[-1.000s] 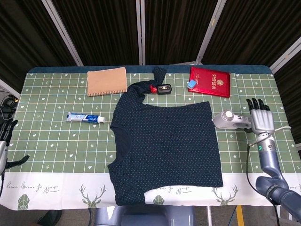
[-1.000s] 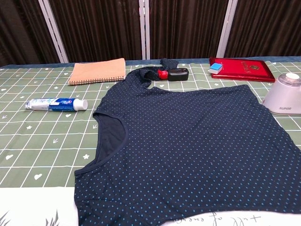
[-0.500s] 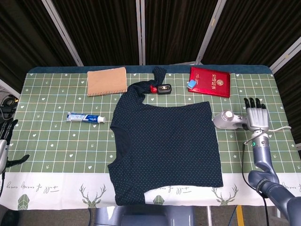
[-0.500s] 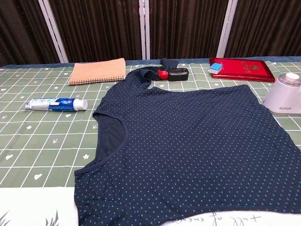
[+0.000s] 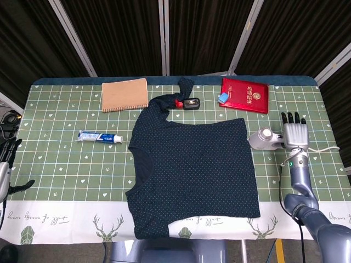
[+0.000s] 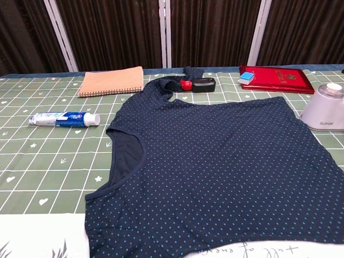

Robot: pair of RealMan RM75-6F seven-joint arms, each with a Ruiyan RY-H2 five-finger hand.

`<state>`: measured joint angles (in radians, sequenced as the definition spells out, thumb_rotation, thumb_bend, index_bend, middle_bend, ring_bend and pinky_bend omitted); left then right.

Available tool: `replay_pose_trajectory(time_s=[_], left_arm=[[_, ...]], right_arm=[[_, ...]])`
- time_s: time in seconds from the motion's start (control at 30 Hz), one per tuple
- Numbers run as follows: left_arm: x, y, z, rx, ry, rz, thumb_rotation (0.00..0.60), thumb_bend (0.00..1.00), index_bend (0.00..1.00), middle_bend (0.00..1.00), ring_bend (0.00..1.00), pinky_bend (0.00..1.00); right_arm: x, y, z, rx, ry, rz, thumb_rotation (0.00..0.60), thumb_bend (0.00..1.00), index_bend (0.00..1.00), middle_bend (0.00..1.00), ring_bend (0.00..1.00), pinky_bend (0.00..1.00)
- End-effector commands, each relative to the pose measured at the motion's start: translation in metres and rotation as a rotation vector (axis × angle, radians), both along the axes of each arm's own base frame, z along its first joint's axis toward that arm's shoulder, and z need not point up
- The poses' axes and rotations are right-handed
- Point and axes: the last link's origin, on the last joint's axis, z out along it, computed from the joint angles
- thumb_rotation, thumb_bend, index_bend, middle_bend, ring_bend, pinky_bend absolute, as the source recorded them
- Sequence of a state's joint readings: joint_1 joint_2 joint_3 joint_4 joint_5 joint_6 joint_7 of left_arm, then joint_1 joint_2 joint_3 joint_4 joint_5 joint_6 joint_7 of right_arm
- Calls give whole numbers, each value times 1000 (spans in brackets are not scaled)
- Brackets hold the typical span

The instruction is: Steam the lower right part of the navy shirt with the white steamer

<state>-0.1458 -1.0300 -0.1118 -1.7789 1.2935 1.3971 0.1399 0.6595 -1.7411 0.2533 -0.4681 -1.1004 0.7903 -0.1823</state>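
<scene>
The navy dotted shirt lies flat across the middle of the table, its hem to the right; the chest view shows its cloth close up. The white steamer lies just off the shirt's upper right edge, and its rounded body shows at the chest view's right border. My right hand sits at the steamer's handle end with straight, spread fingers; I cannot tell whether it touches the handle. My left hand hangs off the table's left edge, fingers apart, holding nothing.
A tan notebook and a red book lie along the far edge, with a small black and red object between them by the shirt's sleeve. A toothpaste tube lies left of the shirt. A white cable trails right of the steamer.
My right hand has slid left and slightly down, closing in on the steamer's handle end. The steamer, shirt and left hand have not moved.
</scene>
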Motion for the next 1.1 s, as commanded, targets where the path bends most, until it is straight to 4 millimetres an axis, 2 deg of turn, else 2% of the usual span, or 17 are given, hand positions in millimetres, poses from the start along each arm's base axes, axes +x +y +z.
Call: replay_pose_trajectory(time_s=[0.03,0.2,0.3,0.33,0.4,0.53,0.6,0.67,0.87,1.1], left_arm=[[0,0,0,1,2,2,600,0,0,0,0,0],[-1,2,-2,-2,5,9,600,0,0,0,0,0],[-2,2,-2,-2,6,12,600,0,0,0,0,0],[-2,3,-2,-2,5,13,600,0,0,0,0,0],[-2,3,-2,-2,5,14,600,0,0,0,0,0],[-2,4,-3,-3,3,14,600,0,0,0,0,0],[-3,5,-4,-9,6,14,600,0,0,0,0,0],[-3,6,-4,-13,5,16,600,0,0,0,0,0],[-3,5,-3,-7,1,15,600,0,0,0,0,0],[-2,5,-4,-15,2,9,600,0,0,0,0,0]], right_arm=[[2,-4,-6,7,-3,-4,600,464,65,167,52,238],[3,-9,-11,15,4,-16,600,482,67,170,54,239],[3,-11,-13,21,1,-24,600,564,106,215,91,245],[3,-11,-13,22,-2,-25,600,601,151,260,133,268],[4,-11,-14,20,-7,-19,600,642,267,363,231,356],[3,-11,-15,40,-16,-7,600,662,561,585,447,650],[3,-10,-13,37,-22,4,600,668,693,672,537,794],[3,-9,-12,35,-29,19,600,681,775,713,594,881],[-1,-4,-9,66,-55,53,600,722,843,724,644,932],[0,1,13,28,-126,165,600,731,857,731,656,938]])
